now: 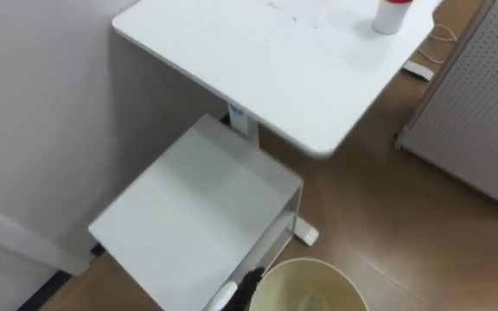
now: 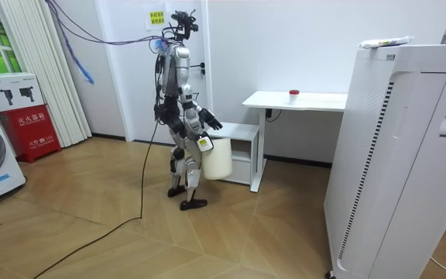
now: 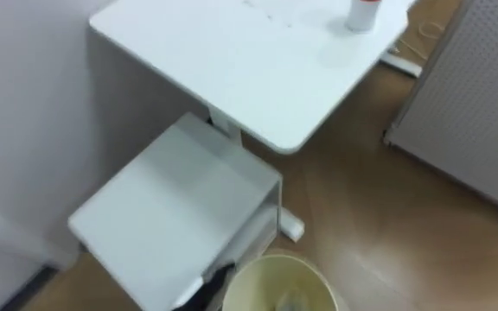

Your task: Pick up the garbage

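The red-and-white container [image 1: 393, 15] stands at the worktop's [image 1: 275, 69] far corner, well apart from the robot. The right hand has its fingers hooked on the cream bin [image 1: 309, 289] at the rim; the left hand [image 2: 210, 121] has its fingers loosely spread. Best to step closer before reaching.

White desk [image 1: 275, 69] over a low white shelf unit [image 1: 197, 216] — wood floor [image 1: 387, 216], white wall [image 1: 33, 104].

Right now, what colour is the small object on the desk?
The small object is red over a white base; clearest in left eye view.
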